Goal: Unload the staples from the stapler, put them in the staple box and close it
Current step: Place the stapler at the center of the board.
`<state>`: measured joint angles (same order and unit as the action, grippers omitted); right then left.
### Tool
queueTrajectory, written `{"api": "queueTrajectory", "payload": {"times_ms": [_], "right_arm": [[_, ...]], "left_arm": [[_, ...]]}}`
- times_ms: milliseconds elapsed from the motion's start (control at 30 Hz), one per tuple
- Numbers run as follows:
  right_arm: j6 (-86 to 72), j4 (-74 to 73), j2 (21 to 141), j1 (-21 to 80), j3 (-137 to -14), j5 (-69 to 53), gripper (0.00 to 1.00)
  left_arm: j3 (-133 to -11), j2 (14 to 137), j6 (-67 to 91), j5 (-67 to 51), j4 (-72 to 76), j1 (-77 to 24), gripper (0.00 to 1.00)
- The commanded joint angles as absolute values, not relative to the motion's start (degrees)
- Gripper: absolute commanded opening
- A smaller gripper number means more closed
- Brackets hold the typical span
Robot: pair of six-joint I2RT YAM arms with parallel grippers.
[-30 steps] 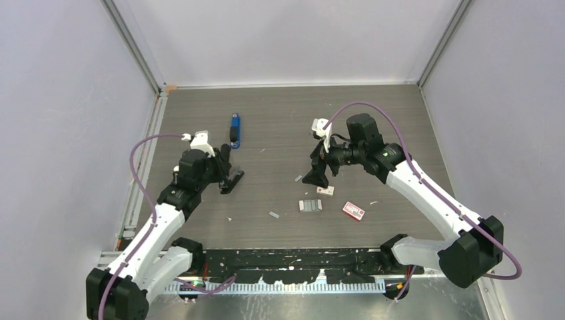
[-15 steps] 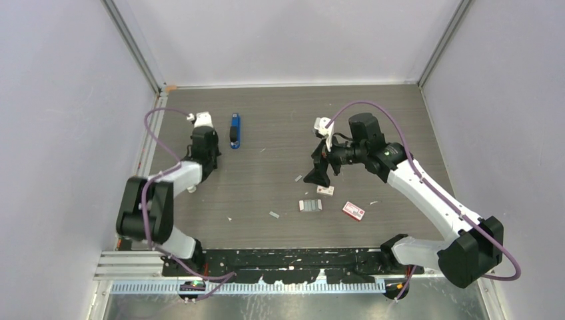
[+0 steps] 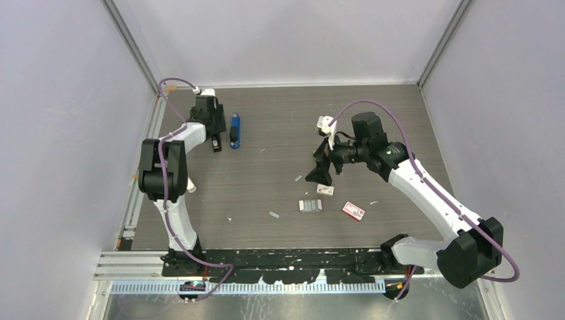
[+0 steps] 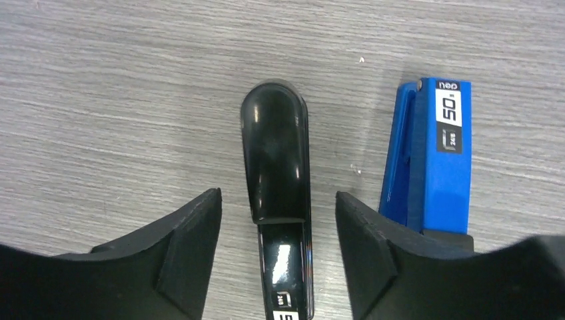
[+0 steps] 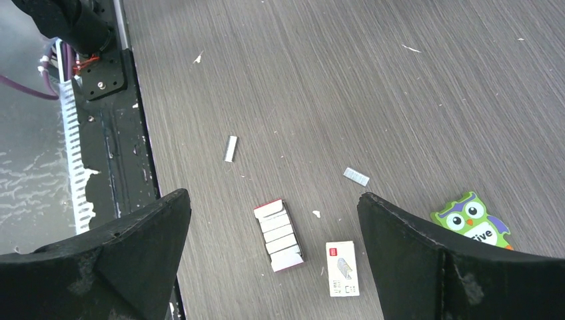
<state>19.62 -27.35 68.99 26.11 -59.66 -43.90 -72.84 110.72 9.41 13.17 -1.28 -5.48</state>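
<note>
**Left arm.** Reaches to the far left part of the bench (image 3: pixel 280 113). The left gripper (image 4: pixel 276 197) is open. Its two fingers (image 4: pixel 190 233) straddle the black stapler (image 4: pixel 275 153), with a strip of bare bench showing on either side, so neither pad touches it. The stapler lies flat, its rounded end pointing away from the wrist. Whether it holds any staples cannot be told from here.

**Blue stapler** (image 4: pixel 436 163). Lies just beside the black one, on its right in the wrist view and roughly parallel to it. The two do not touch.

**Right arm.** The right gripper (image 5: pixel 273 195) hangs above the middle of the bench with its jaws spread wide and nothing between them.

**Staples** (image 5: pixel 230 149). Two loose silvery strips lie on the bench below the right gripper.
- One lies toward the arms' base rail.
- The second (image 5: pixel 356 176) lies closer to the green owl packet (image 5: pixel 474 220).
- They are well apart from each other and from both staplers.

**Other items.**
- An open red-edged box (image 5: pixel 280 235) holds a row of pale blocks and sits between the two strips, slightly nearer the wrist camera.
- A small closed box (image 5: pixel 342 268) lies just beside it.
- Another red-and-white box (image 3: pixel 354 211) lies further right in the top view.
</note>
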Motion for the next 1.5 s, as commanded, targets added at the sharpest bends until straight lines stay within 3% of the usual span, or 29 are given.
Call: {"api": "queueTrajectory", "payload": {"times_ms": [0, 200, 367, 567, 667, 933, 1067, 1200, 1267, 1467], "right_arm": [[20.04, -26.81, 67.61, 25.35, -59.94, -45.35, 1.00], [20.48, -28.08, 67.24, 23.73, -60.32, -47.03, 0.99], [24.58, -33.11, 67.17, 21.93, -61.43, -52.32, 1.00], [29.72, -36.47, 65.49, 20.45, -59.65, -58.43, 0.99], [33.03, -40.70, 65.13, 20.10, -60.29, -57.35, 1.00], [38.23, -49.75, 68.74, 18.33, -63.74, -54.37, 1.00], [38.66, -51.12, 69.17, 16.03, -64.78, -53.73, 0.99], [37.66, -51.08, 69.07, 12.10, -65.23, -53.41, 1.00], [36.88, -51.08, 69.34, 10.05, -65.17, -54.85, 1.00], [36.18, -51.09, 69.91, 7.01, -65.13, -56.55, 0.99]], "left_arm": [[-78.70, 111.86, 11.25, 10.42, -10.21, -5.10, 0.70], [-80.11, 103.61, 14.66, 7.67, -14.98, -5.10, 0.76], [-70.68, 86.53, 19.57, -8.21, -12.90, -5.10, 0.79], [-52.19, 72.45, 38.41, -31.36, 1.25, -4.27, 0.88], [-46.21, 68.18, 42.68, -38.35, 1.56, -6.65, 0.85], [-44.43, 62.15, 28.71, -13.48, -17.91, -29.13, 0.84], [-45.04, 67.47, 25.72, -7.69, -14.81, -35.50, 0.83], [-53.11, 79.04, 22.25, -0.80, -15.76, -41.80, 0.81], [-58.35, 85.20, 21.57, -1.26, -17.34, -42.41, 0.74], [-66.95, 97.43, 18.91, -5.82, -14.72, -42.62, 0.70]]}}
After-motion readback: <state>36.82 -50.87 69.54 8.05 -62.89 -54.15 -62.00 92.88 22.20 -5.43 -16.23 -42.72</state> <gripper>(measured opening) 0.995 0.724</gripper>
